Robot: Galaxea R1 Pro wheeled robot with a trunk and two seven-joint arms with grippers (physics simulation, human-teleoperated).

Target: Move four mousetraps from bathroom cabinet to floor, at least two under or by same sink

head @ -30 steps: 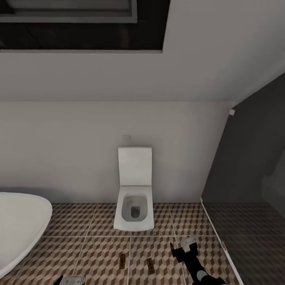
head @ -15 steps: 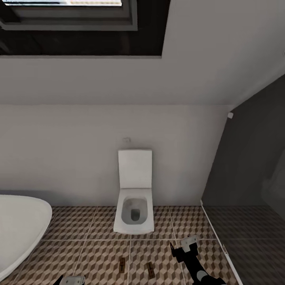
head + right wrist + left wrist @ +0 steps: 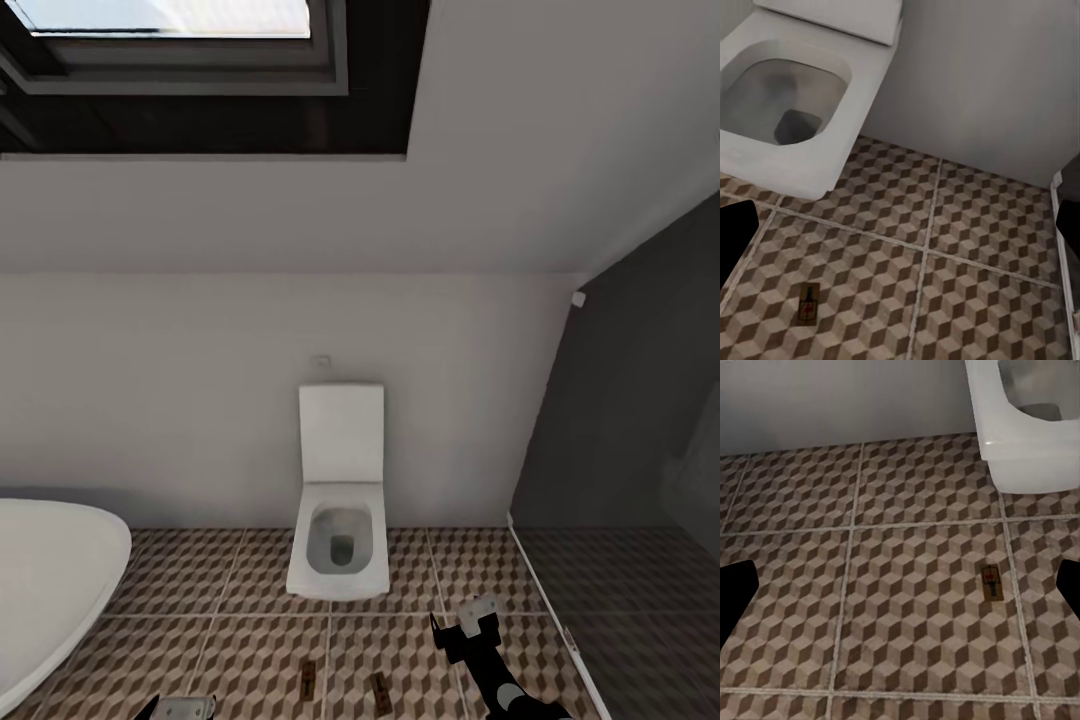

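Observation:
Two mousetraps lie flat on the cube-patterned bathroom floor (image 3: 240, 650) in front of the toilet, one (image 3: 310, 681) left of the other (image 3: 380, 690). The left wrist view has a mousetrap (image 3: 991, 583) on a tile ahead of my open left gripper (image 3: 900, 585), which holds nothing. In the right wrist view a mousetrap (image 3: 808, 304) lies ahead of my right gripper (image 3: 900, 232), also open and holding nothing. In the head view the right gripper (image 3: 462, 625) hangs right of the traps and the left gripper (image 3: 182, 708) sits at the bottom edge. The cabinet and sink are out of view.
A square white toilet (image 3: 340, 520) stands against the pale back wall. A white oval tub (image 3: 50, 580) curves in at the left. A dark partition (image 3: 630, 430) closes the right side. A dark-framed skylight (image 3: 200, 70) sits in the sloped ceiling.
The head camera has tilted upward, so the toilet, floor and traps sit lower in the picture and more skylight shows. Traps and grippers have not visibly moved.

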